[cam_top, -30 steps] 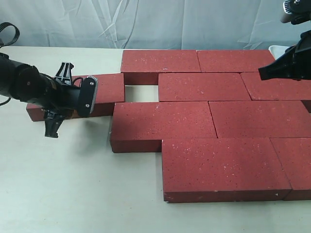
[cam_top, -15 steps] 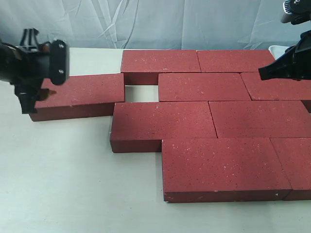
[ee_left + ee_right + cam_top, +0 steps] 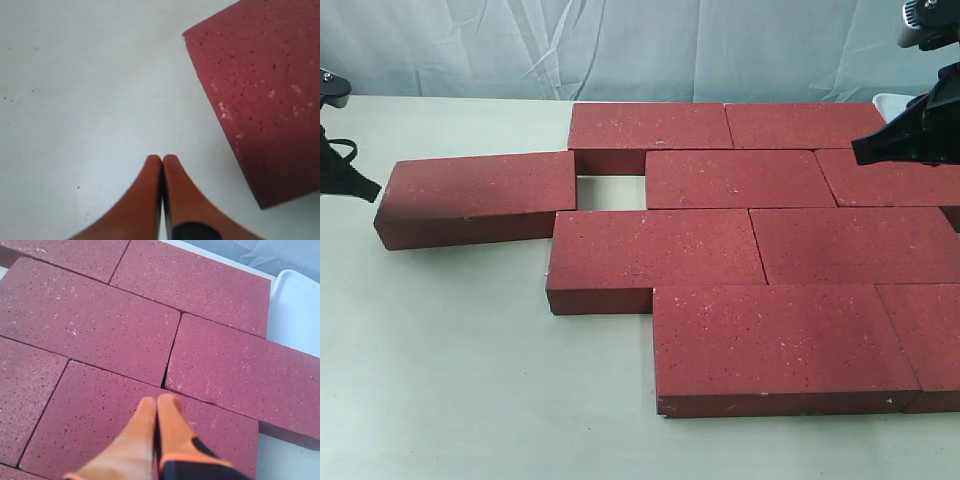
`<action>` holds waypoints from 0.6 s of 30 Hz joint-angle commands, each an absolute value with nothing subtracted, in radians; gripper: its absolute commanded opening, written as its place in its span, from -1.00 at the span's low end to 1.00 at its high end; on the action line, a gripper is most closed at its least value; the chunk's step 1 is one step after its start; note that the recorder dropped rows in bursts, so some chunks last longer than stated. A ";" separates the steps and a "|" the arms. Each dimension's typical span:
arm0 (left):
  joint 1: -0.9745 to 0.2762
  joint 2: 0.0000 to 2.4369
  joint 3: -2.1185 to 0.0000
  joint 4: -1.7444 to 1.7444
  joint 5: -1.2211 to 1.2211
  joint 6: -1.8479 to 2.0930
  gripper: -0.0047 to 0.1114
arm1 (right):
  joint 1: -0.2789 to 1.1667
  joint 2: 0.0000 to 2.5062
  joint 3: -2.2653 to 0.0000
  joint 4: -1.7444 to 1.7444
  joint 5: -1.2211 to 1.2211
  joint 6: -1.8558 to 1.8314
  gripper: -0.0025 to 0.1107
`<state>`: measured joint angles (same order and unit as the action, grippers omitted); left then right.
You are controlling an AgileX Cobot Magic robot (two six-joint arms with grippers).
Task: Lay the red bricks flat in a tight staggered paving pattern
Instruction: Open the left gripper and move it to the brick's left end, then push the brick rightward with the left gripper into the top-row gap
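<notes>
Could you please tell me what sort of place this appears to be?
Probably an indoor lab or test bench, not a real paving site: the red bricks lie on a pale tabletop, with a wrinkled pale-blue cloth backdrop hung behind.

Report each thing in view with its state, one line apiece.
loose brick: flat on the table, skewed, outside the pattern.
paved bricks: flat, in staggered rows, close-set.
gap: unfilled, bare table showing beside the second row.
left gripper: shut, empty, over bare table beside the loose brick's corner.
right gripper: shut, empty, over the paved bricks.
</notes>
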<state>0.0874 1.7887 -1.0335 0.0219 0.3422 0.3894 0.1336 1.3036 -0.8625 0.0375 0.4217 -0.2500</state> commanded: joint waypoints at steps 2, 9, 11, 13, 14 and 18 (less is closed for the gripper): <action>0.090 1.902 -1.127 0.006 0.341 0.257 -0.90 | 0.130 1.297 -0.861 0.036 0.407 -0.250 -0.97; 0.088 2.002 -1.242 -0.064 0.367 0.216 -0.90 | 0.130 1.297 -0.861 0.038 0.408 -0.250 -0.97; 0.088 2.020 -1.258 -0.064 0.367 0.216 -0.90 | 0.130 1.297 -0.861 0.038 0.408 -0.250 -0.97; 0.088 2.037 -1.274 -0.074 0.367 0.211 -0.90 | 0.130 1.297 -0.861 0.038 0.408 -0.250 -0.97; 0.088 2.047 -1.283 -0.081 0.367 0.209 -0.90 | 0.130 1.297 -0.861 0.038 0.408 -0.250 -0.97; 0.084 2.090 -1.313 -0.120 0.363 0.209 -0.90 | 0.130 1.297 -0.861 0.038 0.408 -0.250 -0.97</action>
